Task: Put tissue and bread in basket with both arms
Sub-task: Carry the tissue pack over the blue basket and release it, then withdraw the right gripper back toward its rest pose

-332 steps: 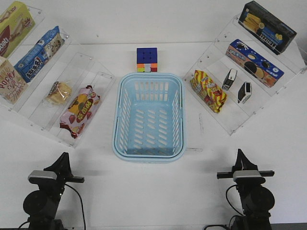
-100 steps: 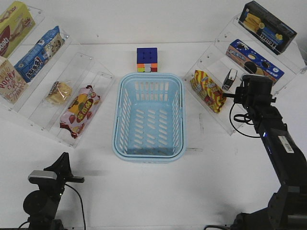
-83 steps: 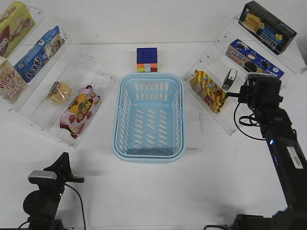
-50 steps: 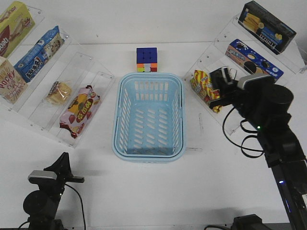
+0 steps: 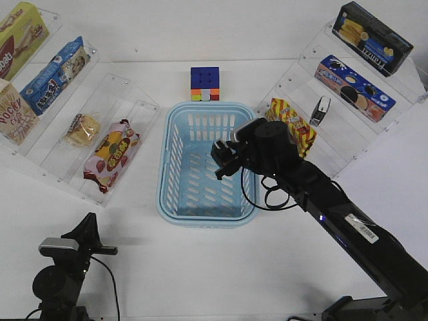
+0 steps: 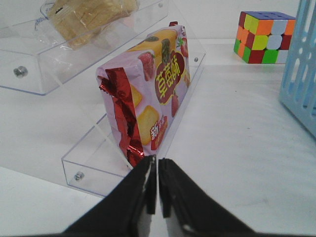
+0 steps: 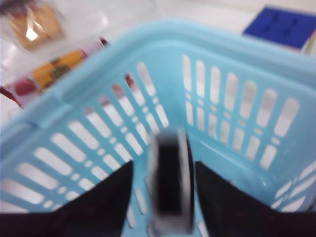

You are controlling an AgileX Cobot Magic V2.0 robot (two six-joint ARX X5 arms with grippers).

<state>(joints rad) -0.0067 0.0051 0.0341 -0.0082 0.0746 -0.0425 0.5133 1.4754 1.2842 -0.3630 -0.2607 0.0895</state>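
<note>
- Right gripper (image 5: pixel 223 160): found over the interior of the basket (image 5: pixel 175 200), toward its right side; fingers (image 7: pixel 103 210) set apart either side of the tissue pack (image 7: pixel 169 182), which stood edge-on between them. Right wrist view blurred; actual contact with the pads not confirmable, though pack seen off the basket floor.
- Tissue pack: black with white edge, partly hidden by the gripper in front view; held above the slotted bottom, not resting on it.
- Right arm (image 5: pixel 334 210): stretched diagonally from the lower right corner across the table to the basket.
- Left gripper (image 6: pixel 157 185): fingers closed together, nothing between them; pointed toward the fruit-printed snack bag (image 6: pixel 148 106). Parked low at the near left of the table (image 5: pixel 73 244).
- Bread (image 5: pixel 82 128): in clear wrap, lying in the clear acrylic shelf (image 5: pixel 114 93) on the left, just beside and behind the fruit-printed bag (image 5: pixel 112 152). Well apart from the basket.
- Basket: light blue, centred on the white table (image 5: pixel 200 267); no item lying on its floor.
- Puzzle cube (image 5: pixel 204 83): just behind the basket's far rim.
- Right-hand shelf: striped red-yellow snack bag (image 5: pixel 294 126), one further small black-and-white pack (image 5: pixel 320 110) standing upright, blue biscuit box (image 5: pixel 354 87), dark box (image 5: pixel 371 37) above.
- Left-hand shelf, upper tiers: blue carton (image 5: pixel 55 75) and other boxes (image 5: pixel 17 33).
</note>
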